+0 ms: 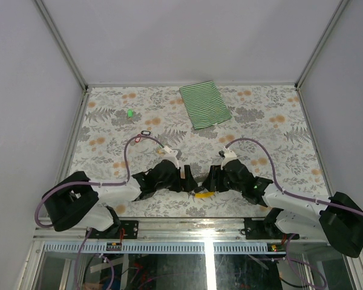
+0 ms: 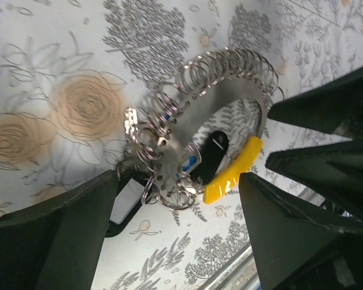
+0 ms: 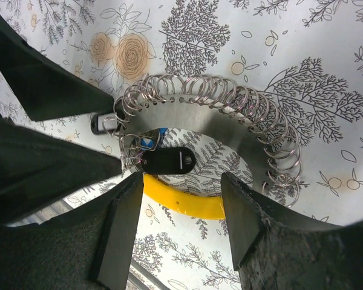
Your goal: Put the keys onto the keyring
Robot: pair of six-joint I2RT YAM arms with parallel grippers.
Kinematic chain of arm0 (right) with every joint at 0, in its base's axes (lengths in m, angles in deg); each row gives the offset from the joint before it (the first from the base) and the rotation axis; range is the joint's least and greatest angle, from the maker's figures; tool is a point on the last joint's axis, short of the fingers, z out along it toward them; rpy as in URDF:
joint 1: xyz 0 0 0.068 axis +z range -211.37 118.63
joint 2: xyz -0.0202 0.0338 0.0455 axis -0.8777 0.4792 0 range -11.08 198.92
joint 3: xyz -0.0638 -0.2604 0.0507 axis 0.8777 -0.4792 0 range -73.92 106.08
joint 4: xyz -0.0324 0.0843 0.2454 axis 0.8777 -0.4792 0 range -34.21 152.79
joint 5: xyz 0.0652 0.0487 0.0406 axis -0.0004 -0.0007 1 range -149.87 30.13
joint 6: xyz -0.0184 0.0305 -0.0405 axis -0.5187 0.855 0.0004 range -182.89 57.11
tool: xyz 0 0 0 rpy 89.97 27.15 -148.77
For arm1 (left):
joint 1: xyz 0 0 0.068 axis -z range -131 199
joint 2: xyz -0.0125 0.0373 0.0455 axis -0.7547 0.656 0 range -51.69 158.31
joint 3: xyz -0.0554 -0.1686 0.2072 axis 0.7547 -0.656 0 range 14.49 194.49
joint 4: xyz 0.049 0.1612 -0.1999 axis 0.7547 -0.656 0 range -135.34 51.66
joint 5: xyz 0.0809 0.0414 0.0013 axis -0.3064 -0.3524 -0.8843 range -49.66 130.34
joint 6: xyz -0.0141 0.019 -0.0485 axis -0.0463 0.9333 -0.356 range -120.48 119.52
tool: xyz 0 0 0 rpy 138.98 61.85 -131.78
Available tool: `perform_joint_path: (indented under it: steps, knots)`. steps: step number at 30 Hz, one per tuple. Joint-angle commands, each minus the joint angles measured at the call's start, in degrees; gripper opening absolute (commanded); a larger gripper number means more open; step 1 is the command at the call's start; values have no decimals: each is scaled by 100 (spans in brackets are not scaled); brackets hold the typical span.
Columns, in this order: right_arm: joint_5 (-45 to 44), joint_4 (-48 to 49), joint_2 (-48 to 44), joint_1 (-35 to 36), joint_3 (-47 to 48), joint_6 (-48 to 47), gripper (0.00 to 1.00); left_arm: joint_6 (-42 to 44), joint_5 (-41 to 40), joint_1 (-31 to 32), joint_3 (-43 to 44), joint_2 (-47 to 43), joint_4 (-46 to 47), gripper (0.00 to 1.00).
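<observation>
At the near middle of the floral surface: silvery crescent-shaped metal keyring strung with small wire loops, straddled by both pincers.
Left pincer wide, right pincer half-wide over a yellow curved plastic piece; nothing visibly clamped. Black-tagged key and blue-tagged key crowded at its left end; green-tagged key loose, far left. Likely trouble: closing fingertips catching neighbouring loops, dragging or tipping the keyring, or the two pincers colliding.

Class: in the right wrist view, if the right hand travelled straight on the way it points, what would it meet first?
The right hand would probably meet the yellow curved piece first, before the black tag; depth is unclear.
</observation>
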Motion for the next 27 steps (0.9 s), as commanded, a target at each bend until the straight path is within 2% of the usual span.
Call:
perform_joint_path:
  steps: [1,16,23,27]
  knots:
    - [-40,99,-200,-42,-36,-98,61,-139,-73,249,-198,102,318,84]
    - [-315,-153,-609,-41,-63,-120,61,-139,-201,783,-454,-336,139,84]
    - [-491,-301,-806,-42,-50,-162,61,-165,-157,977,-636,-912,106,82]
    - [-546,-378,-814,-44,31,-252,60,-63,-645,968,-576,-1579,-347,81]
